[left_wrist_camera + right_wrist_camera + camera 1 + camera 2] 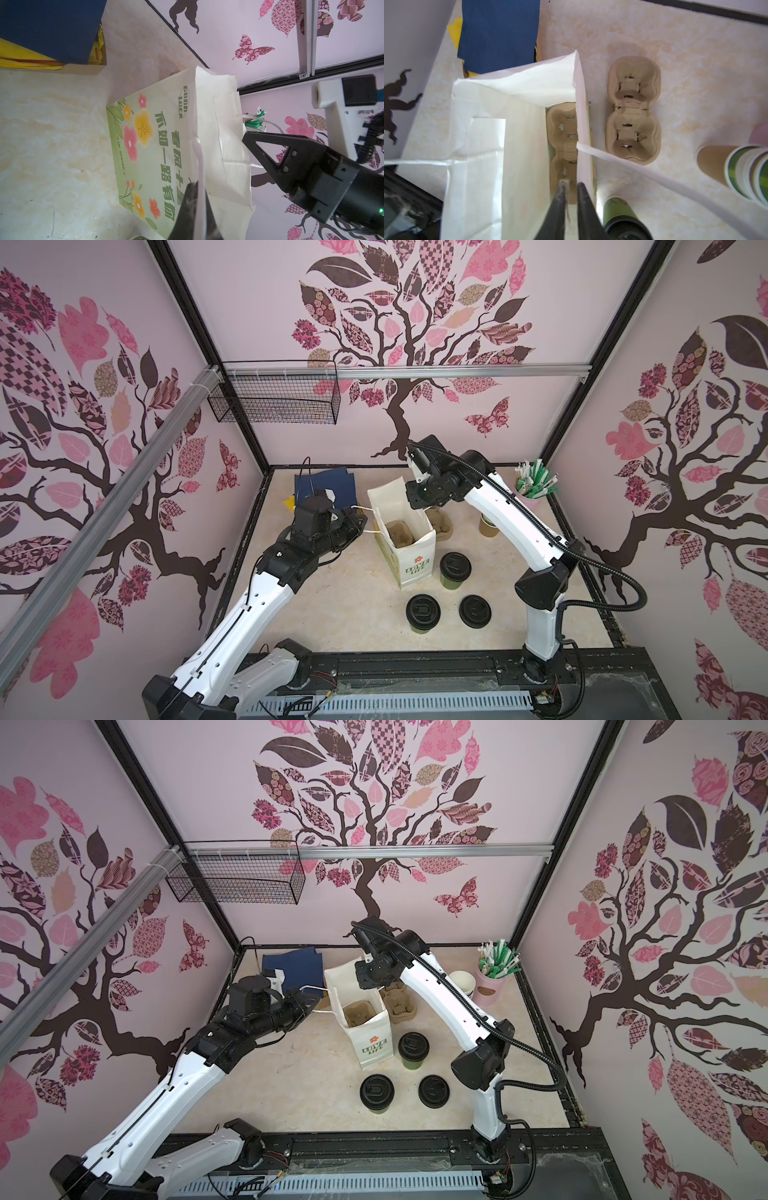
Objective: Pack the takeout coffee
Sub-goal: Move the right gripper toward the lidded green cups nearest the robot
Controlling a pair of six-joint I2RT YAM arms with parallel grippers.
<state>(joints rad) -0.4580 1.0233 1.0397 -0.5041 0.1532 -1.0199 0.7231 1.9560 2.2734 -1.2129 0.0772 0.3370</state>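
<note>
Coffee cups (455, 570) wait on the worktop (332, 605) near its front edge. Left gripper (361, 522), clamped on the bag's (411, 568) handle (199, 162), holds the mouth open; right gripper (572, 184), barely parted, straddles the opposite wall, grip unclear.

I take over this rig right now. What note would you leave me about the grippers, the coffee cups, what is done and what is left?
Left gripper: shut on the handle of the bag.
Right gripper: at the bag's opposite wall, jaws nearly together, grip unclear.
Cups: one beside the bag, one nearer the front, both lidded, outside it.
Done: carrier sits in the bag.
Left: put both cups in.
</note>
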